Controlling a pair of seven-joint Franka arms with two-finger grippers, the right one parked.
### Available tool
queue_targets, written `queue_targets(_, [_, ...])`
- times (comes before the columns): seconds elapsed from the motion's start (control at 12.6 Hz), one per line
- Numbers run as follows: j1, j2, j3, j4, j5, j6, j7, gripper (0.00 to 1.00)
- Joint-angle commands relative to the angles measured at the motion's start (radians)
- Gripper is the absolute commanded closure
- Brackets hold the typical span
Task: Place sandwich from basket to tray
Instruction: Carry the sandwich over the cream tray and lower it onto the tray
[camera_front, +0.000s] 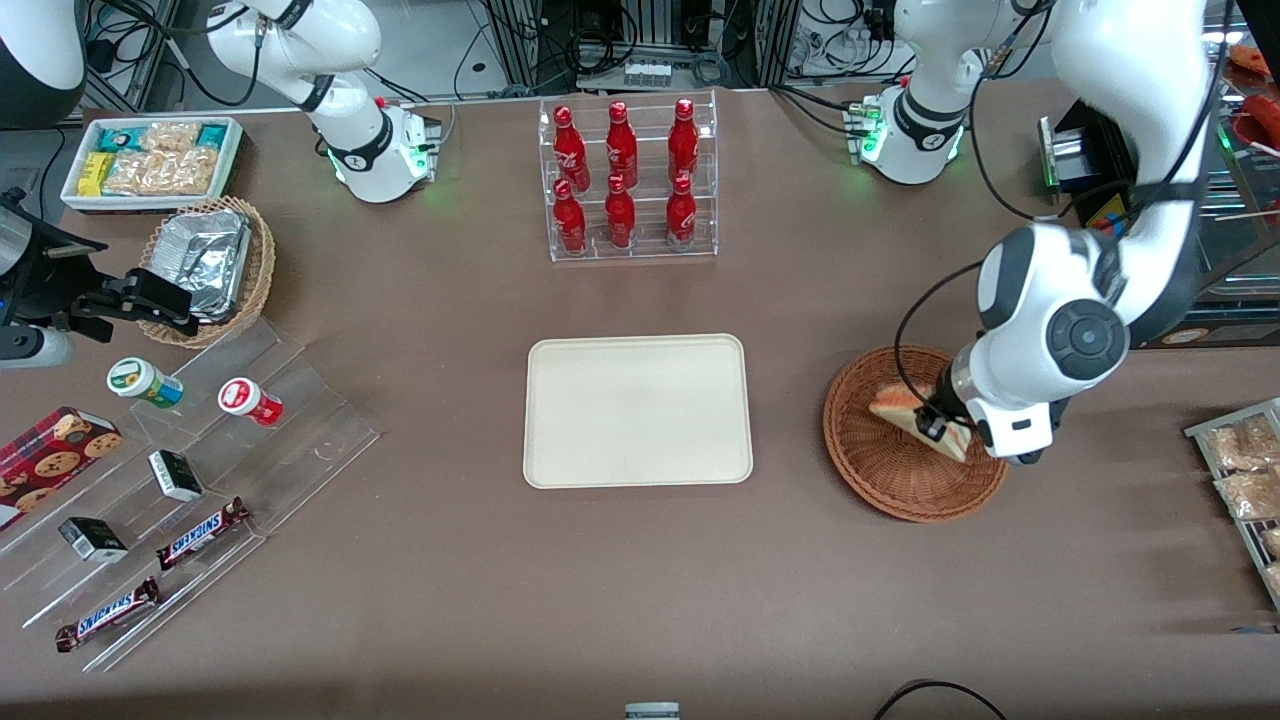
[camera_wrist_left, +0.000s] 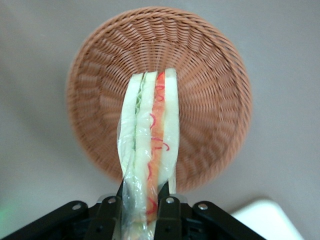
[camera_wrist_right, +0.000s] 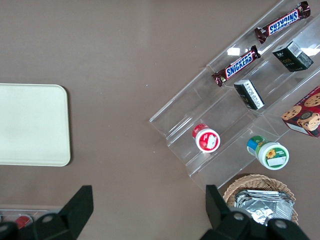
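The front camera sits high, facing the two arms and looking steeply down over the whole table, from the bottle rack (camera_front: 632, 180) to the near edge. The left wrist camera looks straight down along the gripper (camera_wrist_left: 141, 202), close above the basket (camera_wrist_left: 210, 90) and the sandwich (camera_wrist_left: 150, 140). The right wrist camera also looks down, from higher, over the clear stepped shelf (camera_wrist_right: 220, 125). All three catch part of the tray (camera_front: 638, 410).

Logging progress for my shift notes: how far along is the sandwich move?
Done: the tool is shut on the triangular pale-bread sandwich. In hand: it hangs above the round reddish-brown wicker basket. Left: carrying it to the flat cream-white rectangular tray, which holds nothing yet.
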Motion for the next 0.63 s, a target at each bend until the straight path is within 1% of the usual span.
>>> queue_targets(0.0, [-0.005, 0.012, -0.105, 0.141, 0.034, -0.112, 0.015, 1.00])
queue_targets(0.16, [-0.004, 0.015, -0.200, 0.152, 0.053, -0.095, 0.094, 1.00])
queue_targets(0.32, [-0.005, 0.061, -0.299, 0.153, 0.102, -0.028, 0.150, 1.00])
queue_targets(0.4, [-0.005, 0.101, -0.337, 0.155, 0.138, 0.019, 0.153, 1.00])
queue_targets(0.48, [-0.008, 0.141, -0.377, 0.155, 0.193, 0.041, 0.154, 1.00])
queue_targets(0.55, [-0.051, 0.196, -0.399, 0.178, 0.265, 0.049, 0.154, 1.00])
